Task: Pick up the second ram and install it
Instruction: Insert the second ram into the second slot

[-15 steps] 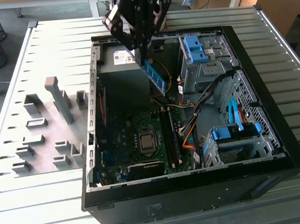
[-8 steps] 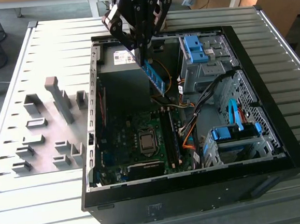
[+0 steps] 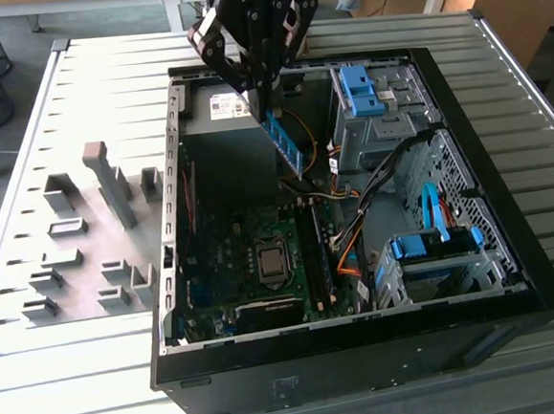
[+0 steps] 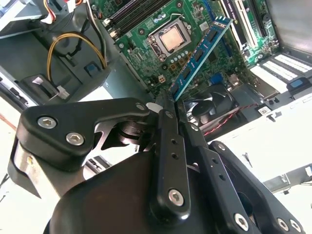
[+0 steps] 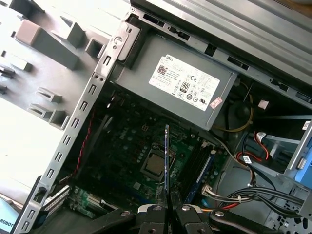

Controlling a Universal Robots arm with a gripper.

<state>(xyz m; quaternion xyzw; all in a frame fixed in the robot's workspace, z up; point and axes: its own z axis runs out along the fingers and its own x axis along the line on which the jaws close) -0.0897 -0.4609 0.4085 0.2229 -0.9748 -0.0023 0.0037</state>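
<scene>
- The gripper [image 3: 267, 100] has its fingers clamped on one end of the second ram [image 3: 285, 146], holding it in the air, tilted, above the open computer case [image 3: 463, 135].
- In the second wrist view the second ram [image 4: 201, 52] hangs over the green motherboard [image 4: 146, 44], not yet in the black slots [image 3: 312, 252].
- Grey fixture blocks [image 3: 112, 186] stand on the tabletop [image 3: 70, 377] beside the case.

Arm reaches down from the far edge in the exterior view, wrist roughly vertical, gripper [image 3: 271, 107] pointing down. Black linkage fingers [image 4: 168, 146] pinched together in the second wrist view, jaws closed edge-on on the second ram [image 4: 201, 51]. First wrist view: fingertips [image 5: 157, 210] meet at the stick's near end, stick projecting straight out from them.
</scene>
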